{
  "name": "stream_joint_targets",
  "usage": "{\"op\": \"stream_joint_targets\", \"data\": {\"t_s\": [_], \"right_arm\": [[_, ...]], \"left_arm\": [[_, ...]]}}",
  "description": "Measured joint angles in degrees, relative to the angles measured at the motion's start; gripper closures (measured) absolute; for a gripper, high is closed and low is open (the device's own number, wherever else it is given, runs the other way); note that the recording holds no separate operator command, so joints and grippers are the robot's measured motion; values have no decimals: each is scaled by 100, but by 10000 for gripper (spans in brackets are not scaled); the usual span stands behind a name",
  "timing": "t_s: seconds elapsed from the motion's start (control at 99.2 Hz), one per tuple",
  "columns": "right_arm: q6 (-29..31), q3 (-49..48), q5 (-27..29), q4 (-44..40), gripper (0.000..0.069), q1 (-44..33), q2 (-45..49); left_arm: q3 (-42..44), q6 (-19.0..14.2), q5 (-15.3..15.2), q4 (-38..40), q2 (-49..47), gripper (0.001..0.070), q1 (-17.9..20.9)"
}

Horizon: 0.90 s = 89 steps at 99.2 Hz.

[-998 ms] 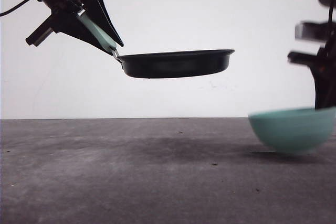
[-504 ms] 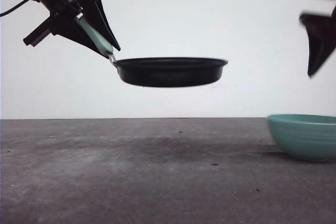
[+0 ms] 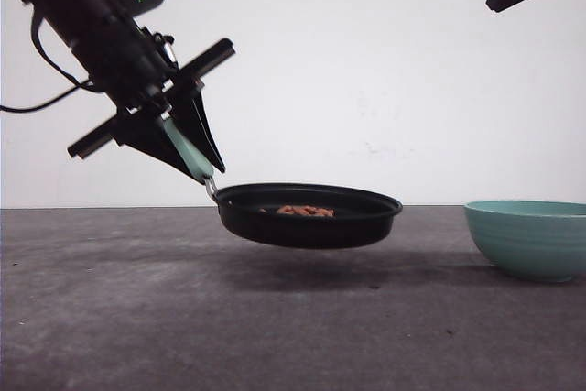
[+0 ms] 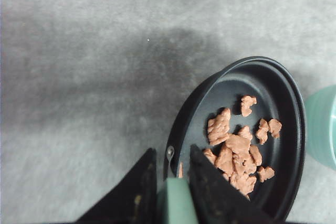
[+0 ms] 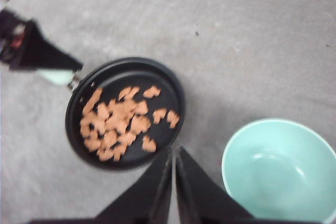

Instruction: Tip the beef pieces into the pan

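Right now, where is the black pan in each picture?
Front view: the pan sits low in the middle, held just above the table, tilted a little.
Left wrist view: it is at the lower right, just beyond the left tool clamped on its green handle.
Right wrist view: it is left of centre, above the right tool.
Shared landmark: the teal bowl beside the pan, seen in all three.

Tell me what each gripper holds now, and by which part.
The left gripper holds the pan by its mint-green handle. The right gripper holds nothing.
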Motion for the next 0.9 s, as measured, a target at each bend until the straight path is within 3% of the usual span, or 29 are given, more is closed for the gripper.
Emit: {"op": "stream_joint_targets", "data": {"t_s": [0.252,0.726,0.817,0.897], "right_arm": [[-2,0,802,-356,684,734,4],[-2,0,1130,-374,684,1121,4],[-2,0,1132,-374,684,1141,4],[-2,0,1130,-376,684,1193,4]], "left_arm": [[0,-321,118,358,278,654,-2],[0,-409,-33,-203,284,651,4],[0,-409,-24,-199,284,626,4],[0,-411,-20,-188,284,559,4]]}}
